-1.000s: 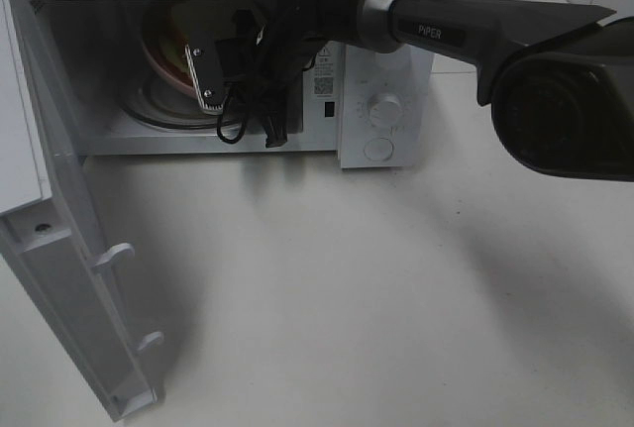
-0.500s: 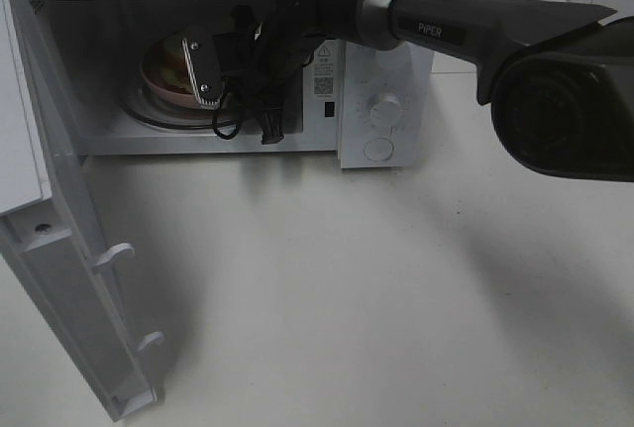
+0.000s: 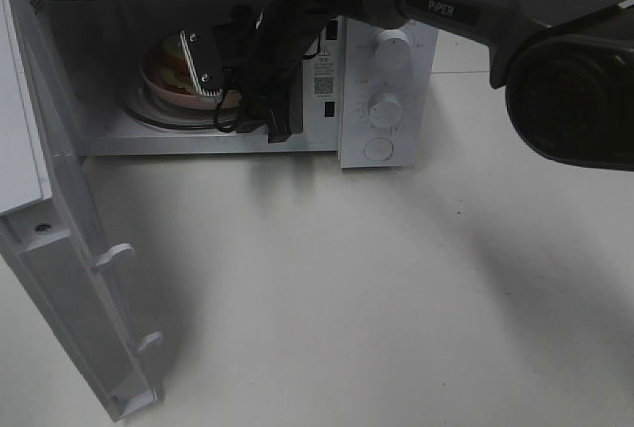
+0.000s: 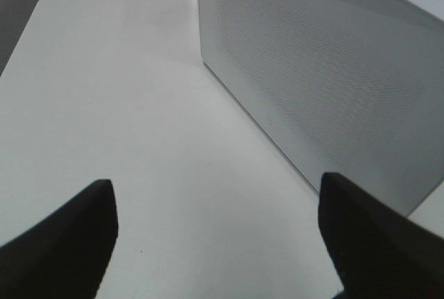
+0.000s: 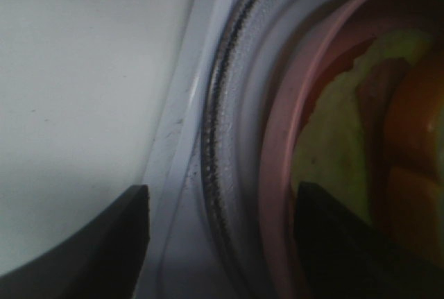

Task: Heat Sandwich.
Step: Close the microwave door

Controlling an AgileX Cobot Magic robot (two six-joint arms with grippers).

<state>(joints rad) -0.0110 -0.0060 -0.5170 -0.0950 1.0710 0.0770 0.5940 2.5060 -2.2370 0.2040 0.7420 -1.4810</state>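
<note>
The sandwich (image 3: 174,58), pale bread with yellow-green filling, lies on its pink plate (image 3: 157,83) on the glass turntable (image 3: 144,113) inside the open microwave (image 3: 381,70). My right gripper (image 3: 205,75) reaches into the cavity at the plate's right edge. In the right wrist view the right gripper (image 5: 222,198) is open, its dark fingers (image 5: 90,236) wide apart. The pink plate rim (image 5: 277,174) runs between them, and the sandwich (image 5: 333,139) lies just beyond it. My left gripper (image 4: 215,243) is open over bare table beside the microwave's perforated side (image 4: 333,70).
The microwave door (image 3: 69,278) hangs wide open at the left, reaching toward the table's front. The control panel with two knobs (image 3: 384,107) is right of the cavity. The right arm (image 3: 475,11) crosses above the panel. White table (image 3: 376,288) lies in front.
The right gripper has opened and let go of the plate. The plate, lifted and tilted a second ago, now rests lower on the turntable. The right arm's forearm has risen slightly.
</note>
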